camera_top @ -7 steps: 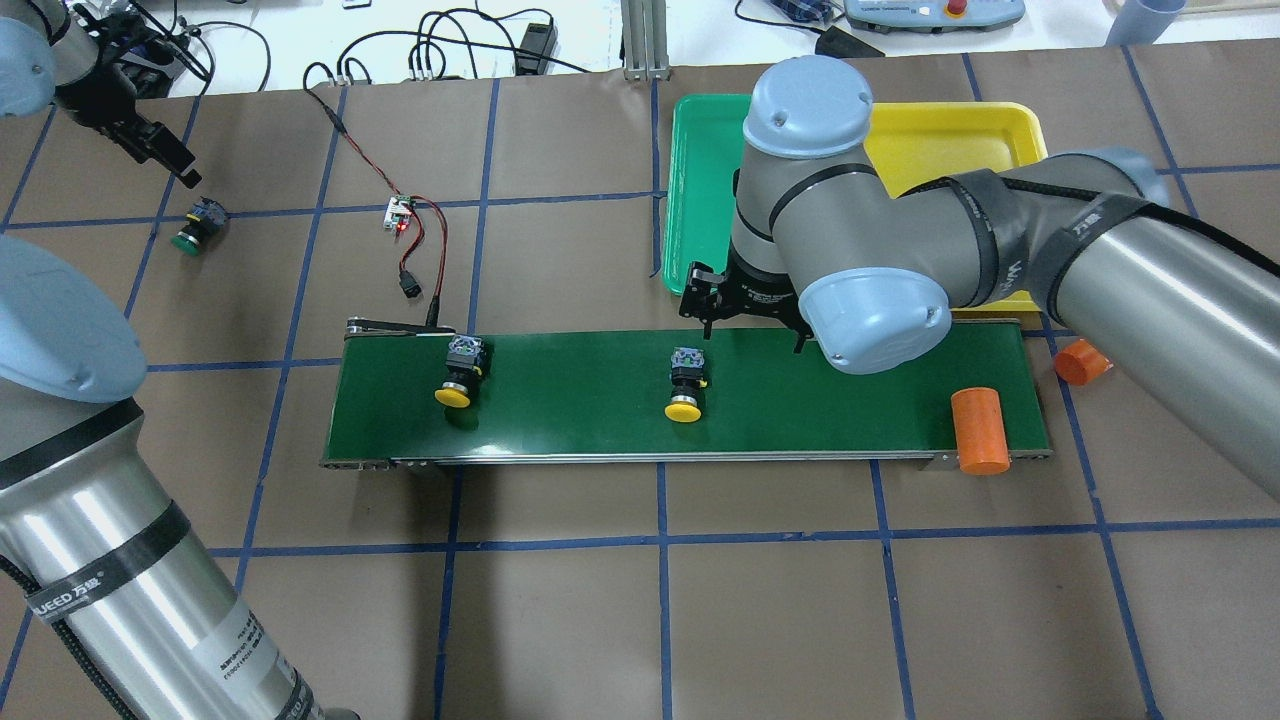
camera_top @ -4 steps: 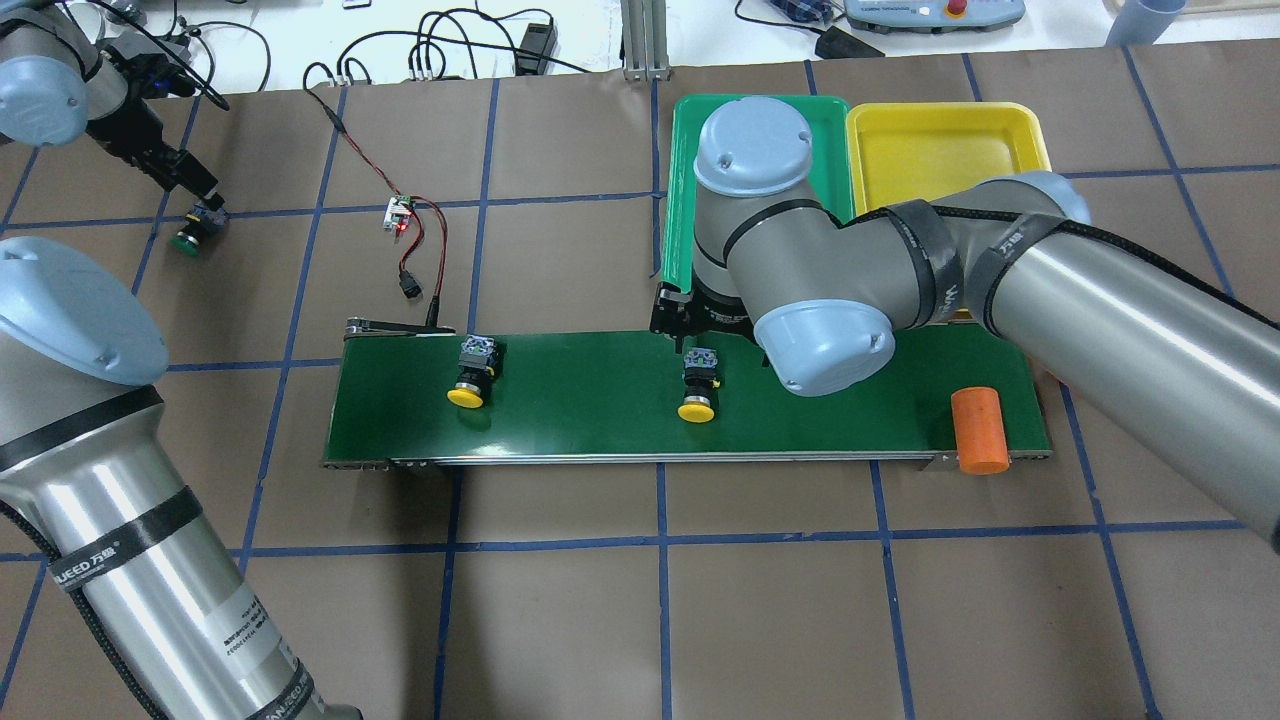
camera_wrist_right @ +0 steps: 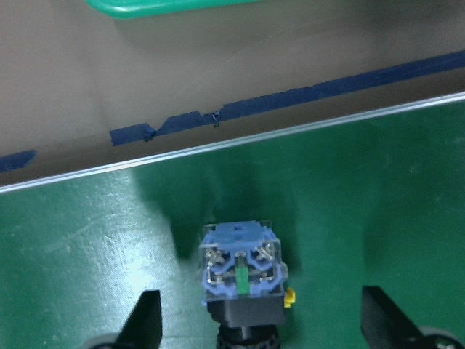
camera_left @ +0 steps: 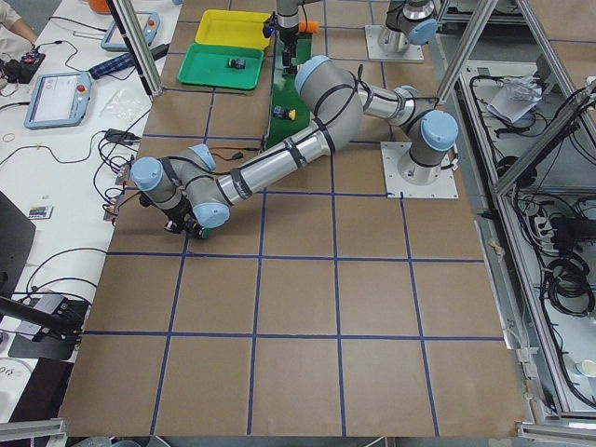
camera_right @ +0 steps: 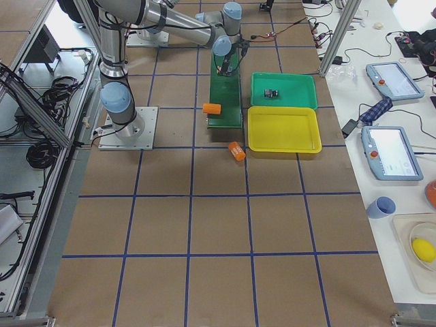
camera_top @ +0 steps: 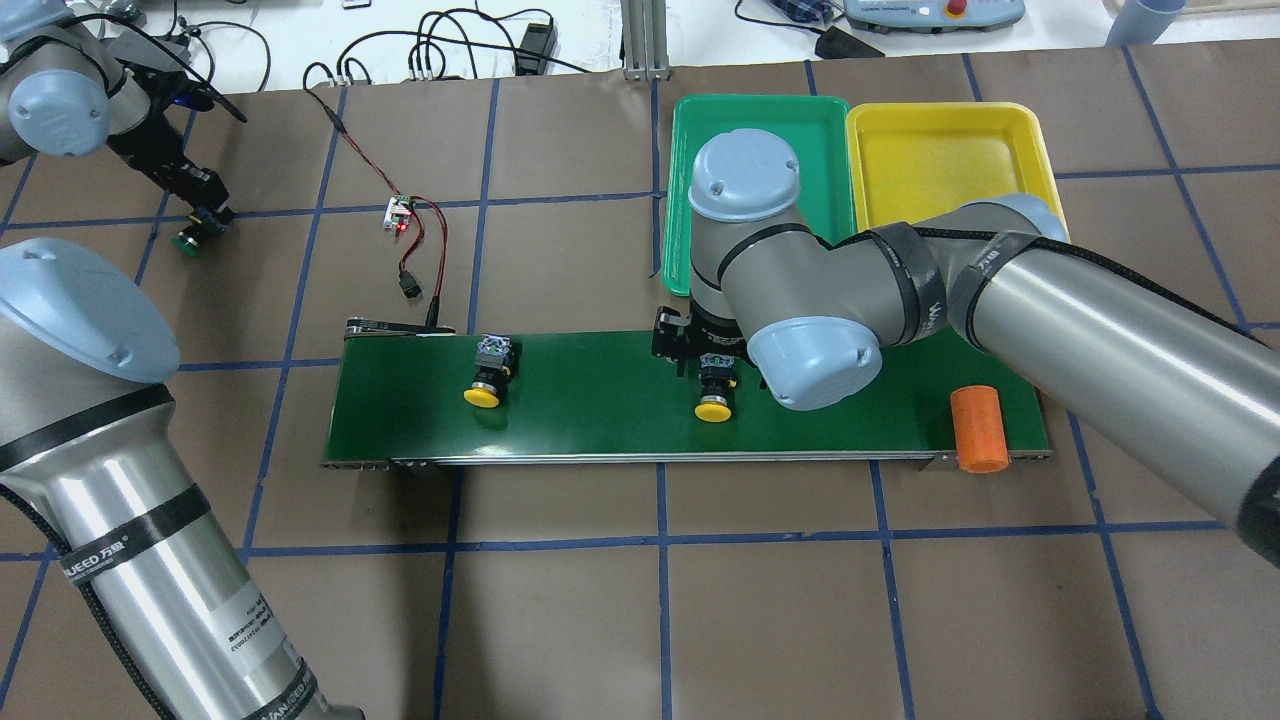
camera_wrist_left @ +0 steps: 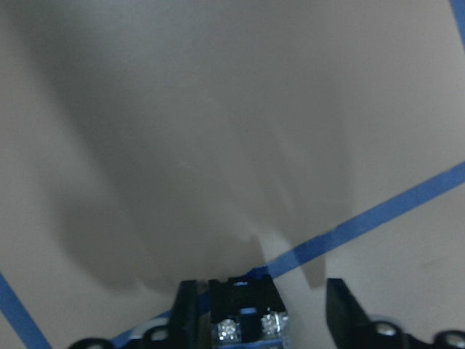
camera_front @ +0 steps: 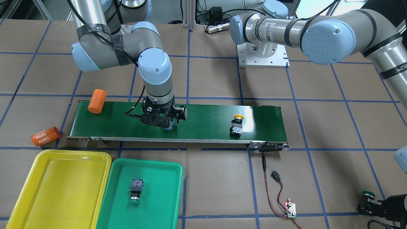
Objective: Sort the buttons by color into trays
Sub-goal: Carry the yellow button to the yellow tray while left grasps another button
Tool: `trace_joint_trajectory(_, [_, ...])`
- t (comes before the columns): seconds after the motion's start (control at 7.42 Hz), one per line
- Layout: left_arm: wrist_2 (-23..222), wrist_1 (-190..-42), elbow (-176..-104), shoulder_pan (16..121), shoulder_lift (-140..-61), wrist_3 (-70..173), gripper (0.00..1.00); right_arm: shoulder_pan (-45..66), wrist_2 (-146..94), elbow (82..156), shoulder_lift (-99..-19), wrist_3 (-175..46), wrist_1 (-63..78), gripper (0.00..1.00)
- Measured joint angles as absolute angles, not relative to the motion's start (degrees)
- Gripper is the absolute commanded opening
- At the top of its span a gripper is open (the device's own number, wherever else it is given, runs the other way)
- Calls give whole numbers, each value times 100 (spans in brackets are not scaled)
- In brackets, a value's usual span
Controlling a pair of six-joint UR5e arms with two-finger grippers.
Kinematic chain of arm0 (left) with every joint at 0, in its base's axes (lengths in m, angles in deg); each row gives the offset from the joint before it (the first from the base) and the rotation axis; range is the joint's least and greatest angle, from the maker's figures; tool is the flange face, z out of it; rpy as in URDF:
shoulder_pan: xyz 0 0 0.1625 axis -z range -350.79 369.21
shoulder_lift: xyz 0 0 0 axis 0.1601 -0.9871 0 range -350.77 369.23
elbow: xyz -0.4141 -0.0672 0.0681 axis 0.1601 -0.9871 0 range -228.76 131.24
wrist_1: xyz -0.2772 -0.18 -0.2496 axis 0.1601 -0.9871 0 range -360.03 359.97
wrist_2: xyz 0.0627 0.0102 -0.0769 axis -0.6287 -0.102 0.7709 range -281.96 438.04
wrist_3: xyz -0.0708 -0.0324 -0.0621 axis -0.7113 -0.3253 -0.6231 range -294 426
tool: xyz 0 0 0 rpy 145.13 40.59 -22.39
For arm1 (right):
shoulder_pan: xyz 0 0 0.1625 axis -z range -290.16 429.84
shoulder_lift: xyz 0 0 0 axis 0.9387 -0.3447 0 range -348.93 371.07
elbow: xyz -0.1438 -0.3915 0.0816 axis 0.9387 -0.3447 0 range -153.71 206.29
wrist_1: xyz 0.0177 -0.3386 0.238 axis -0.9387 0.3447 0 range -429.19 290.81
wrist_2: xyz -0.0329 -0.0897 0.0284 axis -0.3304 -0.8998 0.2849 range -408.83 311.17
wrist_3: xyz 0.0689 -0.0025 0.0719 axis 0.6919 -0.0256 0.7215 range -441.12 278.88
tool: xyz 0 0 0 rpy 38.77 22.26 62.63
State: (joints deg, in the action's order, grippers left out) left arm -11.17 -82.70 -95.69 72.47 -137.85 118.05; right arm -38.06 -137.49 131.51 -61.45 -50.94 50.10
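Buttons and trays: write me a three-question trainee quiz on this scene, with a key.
1. True or false: the right gripper stands open around a yellow button on the belt.
2. How many yellow buttons lie on the belt? A one, B two, C three.
3. Which tray holds a green button?
Key: 1 true; 2 B; 3 the green tray.

Dark-green conveyor belt (camera_top: 600, 420), orange cylinder (camera_top: 978, 428) on its end, 4680 cylinder (camera_front: 46, 136) just off it, circuit board (camera_top: 400, 210)
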Motion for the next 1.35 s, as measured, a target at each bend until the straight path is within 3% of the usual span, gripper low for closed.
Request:
trace_joint_trajectory(0.13, [-1146, -8708, -9550, 7304, -13633, 11729, 0, -3792, -13750, 13163, -6112, -5081, 4972, 17])
trace_joint_trajectory(0.27, [-1161, -9358, -9554, 7474, -13349, 11431, 0, -3784, -13752, 13170, -6095, -5070, 4936, 0])
trace_joint_trajectory(0.67, [-1151, -10664, -10243, 8665, -12129, 10273, 0, -3734, -13799, 13086, -6174, -5060, 4660, 0])
trace_joint_trajectory(1.35, [-1107, -9577, -13206, 9375, -10380, 11874, 0, -2070, -14020, 12394, -6280, -6061, 4531, 0])
